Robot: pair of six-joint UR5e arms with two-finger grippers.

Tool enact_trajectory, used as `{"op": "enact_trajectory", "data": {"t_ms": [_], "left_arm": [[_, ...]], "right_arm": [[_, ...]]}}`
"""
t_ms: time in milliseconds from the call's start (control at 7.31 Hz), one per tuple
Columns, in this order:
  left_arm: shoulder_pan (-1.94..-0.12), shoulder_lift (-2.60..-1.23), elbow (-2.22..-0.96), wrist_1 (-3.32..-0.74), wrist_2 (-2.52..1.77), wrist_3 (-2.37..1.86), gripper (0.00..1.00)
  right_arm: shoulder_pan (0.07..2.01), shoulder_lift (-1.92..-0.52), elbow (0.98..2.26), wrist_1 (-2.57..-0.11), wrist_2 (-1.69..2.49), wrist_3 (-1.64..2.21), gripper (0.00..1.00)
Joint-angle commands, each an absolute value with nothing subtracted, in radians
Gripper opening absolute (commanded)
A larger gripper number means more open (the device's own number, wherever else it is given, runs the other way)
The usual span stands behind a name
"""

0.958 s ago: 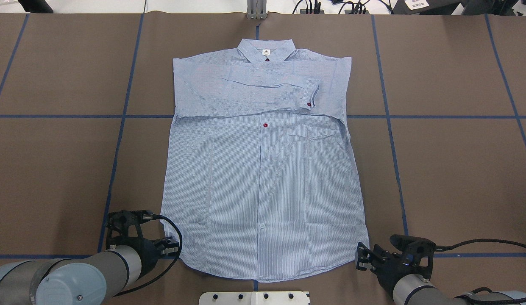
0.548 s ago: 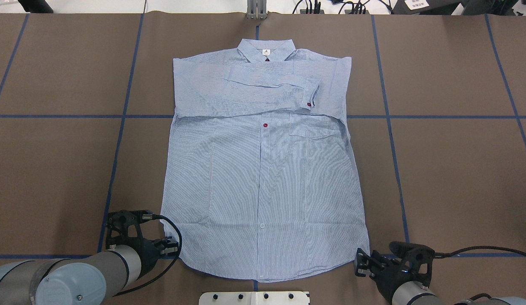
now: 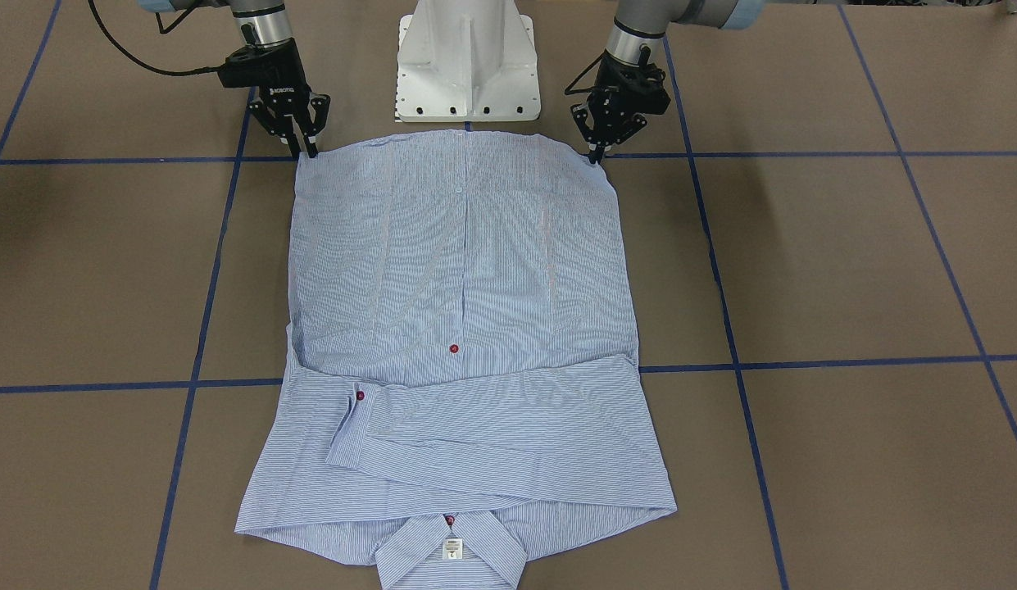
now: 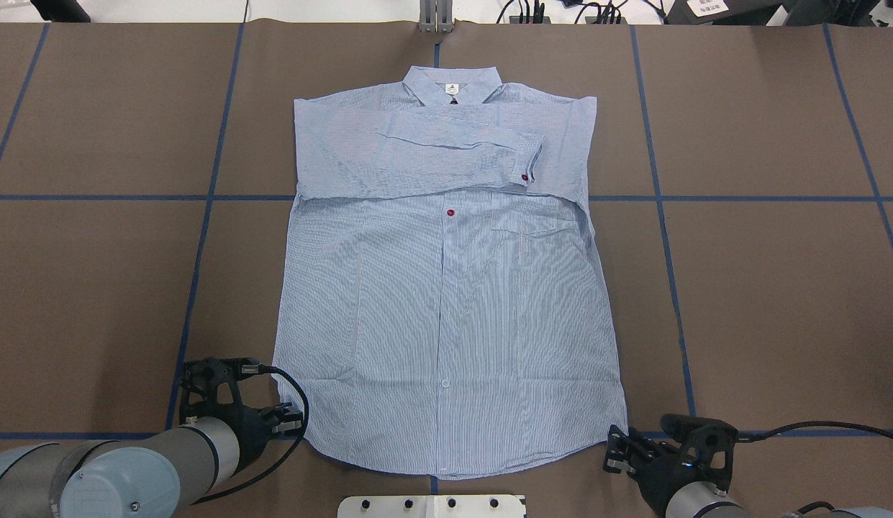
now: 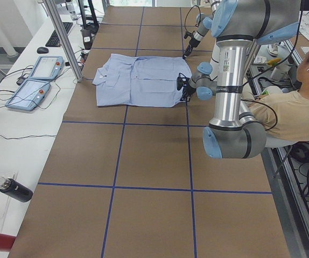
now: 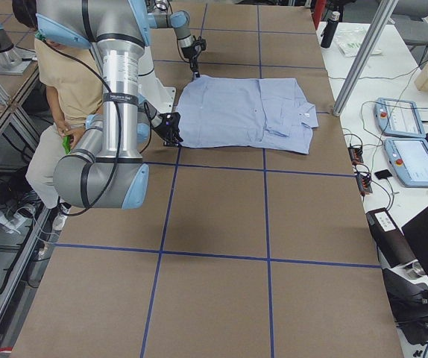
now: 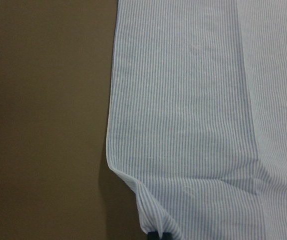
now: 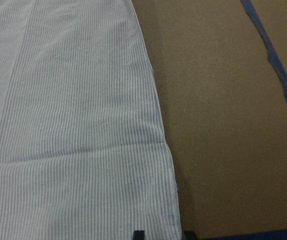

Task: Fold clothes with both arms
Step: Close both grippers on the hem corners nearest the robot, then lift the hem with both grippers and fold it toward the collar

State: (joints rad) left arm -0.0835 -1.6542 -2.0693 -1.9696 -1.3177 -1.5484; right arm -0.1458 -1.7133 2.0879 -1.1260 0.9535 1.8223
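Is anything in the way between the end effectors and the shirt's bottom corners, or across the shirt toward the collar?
Nothing visible. The left end effector and right end effector sit at the hem corners of the shirt, with nothing lying on it.

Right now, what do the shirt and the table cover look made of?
Shirt: thin woven cloth, probably cotton or a blend, matte; fine stripes, soft creases. Table cover: brown matte sheet, maybe paper or felt; flat, seams under blue tape.
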Motion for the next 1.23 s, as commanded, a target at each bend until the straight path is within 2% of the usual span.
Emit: {"op": "enact_trajectory", "data": {"t_ms": [0, 137, 411, 548, 684, 958, 1095], "left_arm": [[-0.083, -1.655, -2.069, -1.97, -1.318, -1.548, 0.0], [-0.081, -1.655, -2.071, -1.97, -1.318, -1.549, 0.0], [-0.083, -1.655, -2.109, -1.968, -1.322, -1.548, 0.0], [-0.087, -1.646, -2.182, -1.964, -1.331, -1.542, 0.0], [-0.098, -1.641, -2.289, -1.897, -1.362, -1.528, 0.0], [-0.153, -1.658, -2.576, -1.641, -1.544, -1.482, 0.0], [-0.17, -1.655, -2.673, -1.606, -1.589, -1.482, 0.0]], "right_arm": [[-0.144, -1.715, 2.088, -1.127, 0.95, 1.822, 0.21], [-0.144, -1.709, 2.091, -1.135, 0.945, 1.824, 0.0], [-0.126, -1.707, 2.121, -1.135, 0.946, 1.821, 0.0], [-0.091, -1.719, 2.234, -1.176, 0.957, 1.819, 0.0], [-0.063, -1.71, 2.402, -1.333, 1.001, 1.816, 0.0], [0.14, -1.588, 2.642, -1.648, 1.35, 1.806, 0.0], [0.146, -1.503, 2.727, -1.804, 1.394, 1.805, 0.0]]}}
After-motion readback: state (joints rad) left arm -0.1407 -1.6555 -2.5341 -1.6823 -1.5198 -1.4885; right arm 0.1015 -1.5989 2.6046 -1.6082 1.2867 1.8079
